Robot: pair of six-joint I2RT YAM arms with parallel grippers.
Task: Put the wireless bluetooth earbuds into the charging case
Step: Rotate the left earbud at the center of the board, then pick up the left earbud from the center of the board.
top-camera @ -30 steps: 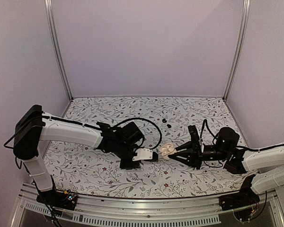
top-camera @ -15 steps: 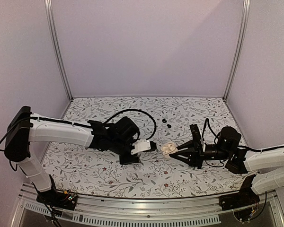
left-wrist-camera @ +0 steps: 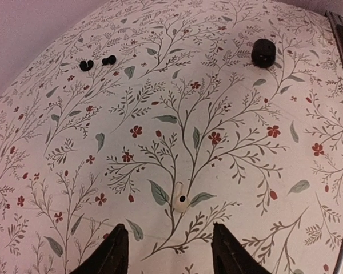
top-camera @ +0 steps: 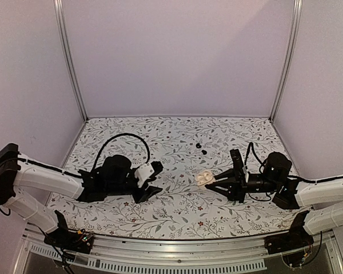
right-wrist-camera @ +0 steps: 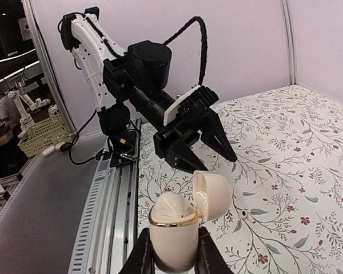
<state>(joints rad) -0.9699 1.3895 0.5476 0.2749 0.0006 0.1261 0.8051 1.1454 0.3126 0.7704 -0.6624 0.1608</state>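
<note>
Two tiny black earbuds lie side by side on the floral cloth behind the middle, seen far left in the left wrist view. My right gripper is shut on a cream charging case, upright with its lid hinged open; a cream dome fills its gold rim. My left gripper is open and empty, low over the cloth, well left of the case. A small white earbud lies on the cloth just ahead of its fingers, also in the right wrist view.
A black rounded object sits on the cloth far right in the left wrist view. The left gripper shows beyond the case in the right wrist view. A metal rail runs along the table's near edge.
My left arm has pulled back to the left, away from the cream case, with its gripper open. My right gripper keeps the case in nearly the same spot.
</note>
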